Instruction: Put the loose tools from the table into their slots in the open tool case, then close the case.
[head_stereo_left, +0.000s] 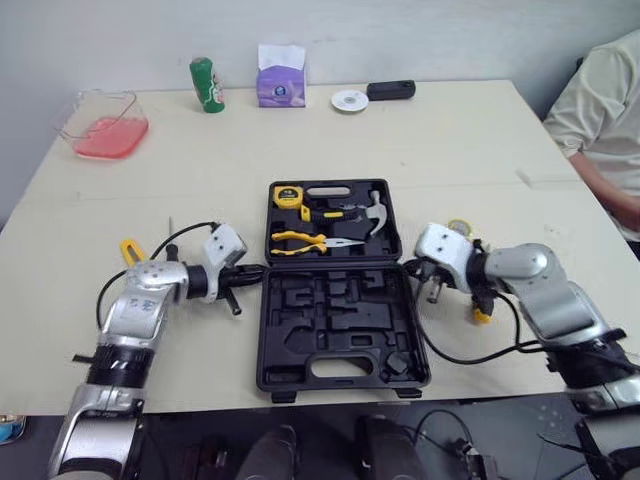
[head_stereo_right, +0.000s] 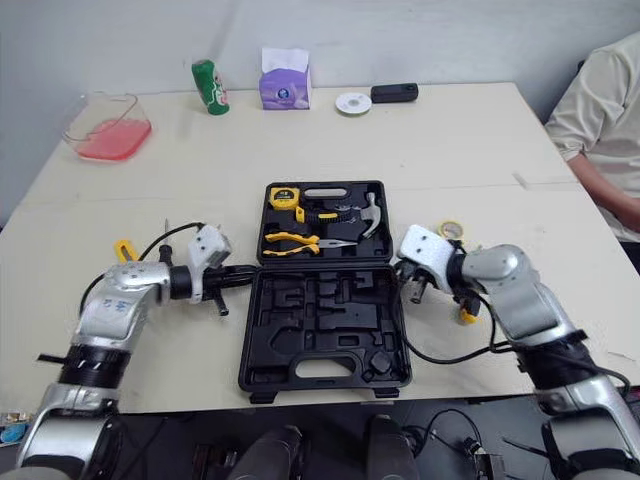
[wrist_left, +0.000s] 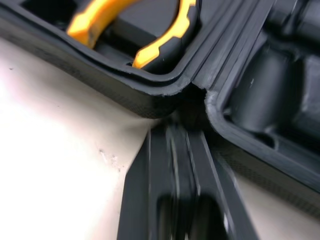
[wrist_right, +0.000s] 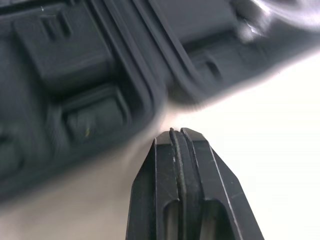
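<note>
The black tool case (head_stereo_left: 340, 312) lies flat open in the middle of the bench (head_stereo_left: 430, 150). Its far half holds a yellow tape measure (head_stereo_left: 288, 196), a hammer (head_stereo_left: 375, 213) and yellow-handled pliers (head_stereo_left: 300, 241). The near half shows moulded black slots. The left hand (wrist_left: 175, 131), its 2 fingers pressed together and holding nothing, points into the hinge notch on the case's left edge. The right hand (wrist_right: 181, 132), likewise closed and empty, sits just beside the right edge.

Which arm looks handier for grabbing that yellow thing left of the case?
Left, probably. The yellow thing lies on the left gripper side of the tool case; the right gripper sits across it.
</note>
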